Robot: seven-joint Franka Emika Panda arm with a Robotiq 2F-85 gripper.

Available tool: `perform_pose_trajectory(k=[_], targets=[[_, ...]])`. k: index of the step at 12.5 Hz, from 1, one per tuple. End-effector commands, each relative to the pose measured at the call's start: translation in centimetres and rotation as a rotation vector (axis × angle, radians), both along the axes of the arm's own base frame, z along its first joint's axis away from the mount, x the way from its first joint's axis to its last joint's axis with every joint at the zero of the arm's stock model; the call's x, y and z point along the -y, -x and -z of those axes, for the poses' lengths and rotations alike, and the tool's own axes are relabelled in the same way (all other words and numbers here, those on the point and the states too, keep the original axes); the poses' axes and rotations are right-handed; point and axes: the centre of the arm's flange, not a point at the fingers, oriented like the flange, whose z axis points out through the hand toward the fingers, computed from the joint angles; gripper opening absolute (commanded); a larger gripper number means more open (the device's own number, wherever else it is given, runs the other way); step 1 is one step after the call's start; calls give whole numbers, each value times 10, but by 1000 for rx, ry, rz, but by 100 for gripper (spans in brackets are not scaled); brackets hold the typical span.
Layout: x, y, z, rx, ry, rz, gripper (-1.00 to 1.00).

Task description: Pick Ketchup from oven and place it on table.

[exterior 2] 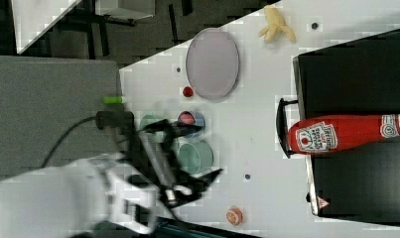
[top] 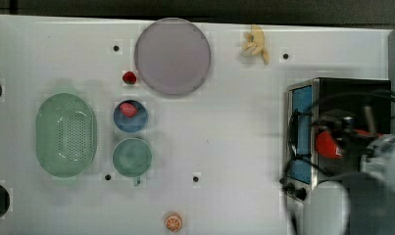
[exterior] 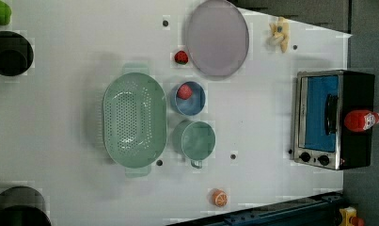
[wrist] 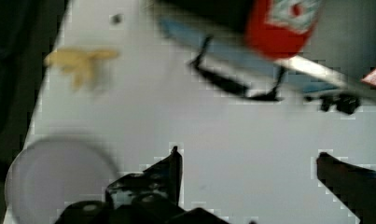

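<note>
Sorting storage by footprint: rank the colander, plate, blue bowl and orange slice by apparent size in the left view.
1. Green colander, largest.
2. Grey plate.
3. Blue bowl.
4. Orange slice, smallest.
All sit on the same table, so the order looks safe.

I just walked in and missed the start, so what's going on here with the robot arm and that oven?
The arm's gripper is open and holds nothing. The Ketchup lies on its side on top of the oven, base jutting past the door side. The door is closed. The table carries a plate, bowls, a colander and fruit.
</note>
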Motion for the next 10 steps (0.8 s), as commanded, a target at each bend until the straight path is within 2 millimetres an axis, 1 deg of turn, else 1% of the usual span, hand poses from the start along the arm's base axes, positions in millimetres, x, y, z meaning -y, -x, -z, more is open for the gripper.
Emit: perform_pose_trajectory(k=[1,4,6,8,10], targets=[[39,2,20,27,37,83,100],[79,-5,56,29,92,154,100],[102,-10,83,17,122,197,100],[117,-16,107,-1,125,246,100],[128,-17,134,-25,75,347,100]])
